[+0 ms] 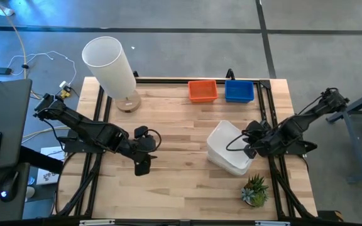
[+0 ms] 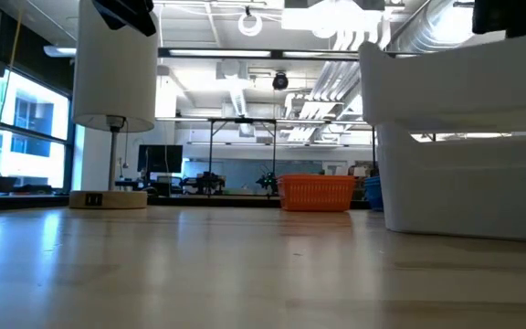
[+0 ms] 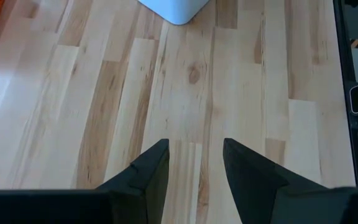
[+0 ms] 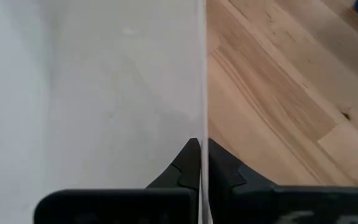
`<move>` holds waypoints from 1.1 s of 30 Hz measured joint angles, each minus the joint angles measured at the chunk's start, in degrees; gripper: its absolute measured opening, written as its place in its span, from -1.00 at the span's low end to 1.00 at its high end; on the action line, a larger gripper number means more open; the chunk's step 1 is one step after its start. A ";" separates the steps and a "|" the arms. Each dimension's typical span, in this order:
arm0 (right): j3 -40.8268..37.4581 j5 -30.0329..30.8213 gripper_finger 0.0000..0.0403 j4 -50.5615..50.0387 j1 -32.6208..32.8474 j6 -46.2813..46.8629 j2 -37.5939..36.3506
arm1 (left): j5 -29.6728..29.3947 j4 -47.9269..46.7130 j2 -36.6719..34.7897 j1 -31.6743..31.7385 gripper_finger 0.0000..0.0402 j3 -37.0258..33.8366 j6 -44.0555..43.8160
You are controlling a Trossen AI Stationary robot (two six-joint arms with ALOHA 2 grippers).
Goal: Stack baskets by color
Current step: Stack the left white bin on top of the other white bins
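Wooden counter (image 1: 181,188) carries everything, its pale planks bare across the middle. One tall white lamp (image 1: 110,64) stands on a round base at the far left corner. Near the right edge sits a white stack (image 1: 226,148); the low view shows at least two white baskets nested, the upper one tilted, though the exact count cannot be told. At the far edge stand one orange basket (image 1: 203,91) and one blue basket (image 1: 239,91), just beside each other; whether either holds more nested inside cannot be told. One small green plant (image 1: 254,190) sits at the near right corner, close to the white stack. Two dark arms reach in from the sides. The right tool (image 4: 201,168) is clamped tight on the thin wall of the top white basket, one finger on each side of it. The left tool (image 3: 194,165) hangs over bare wood left of centre, fingers (image 3: 151,171) parted and holding nothing, well apart from every basket.
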 joint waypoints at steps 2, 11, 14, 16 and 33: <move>0.61 0.12 -1.00 -0.55 0.93 -0.33 -0.03 | 0.00 0.07 0.00 0.03 -0.32 0.00 -0.32; 1.47 -0.64 -1.00 -4.96 4.72 2.06 0.06 | 0.00 0.27 0.01 1.16 -0.32 0.00 -0.35; 0.66 -0.23 -1.00 -5.27 5.31 3.33 0.11 | 0.07 0.28 0.02 1.60 -0.32 0.00 -0.35; 0.07 0.05 -1.00 -4.56 5.31 3.46 0.06 | 0.11 0.28 0.01 1.83 -0.32 0.00 -0.36; -3.78 -1.71 -0.97 -1.19 5.25 4.23 0.11 | 0.15 0.28 0.02 2.12 -0.32 0.00 -0.35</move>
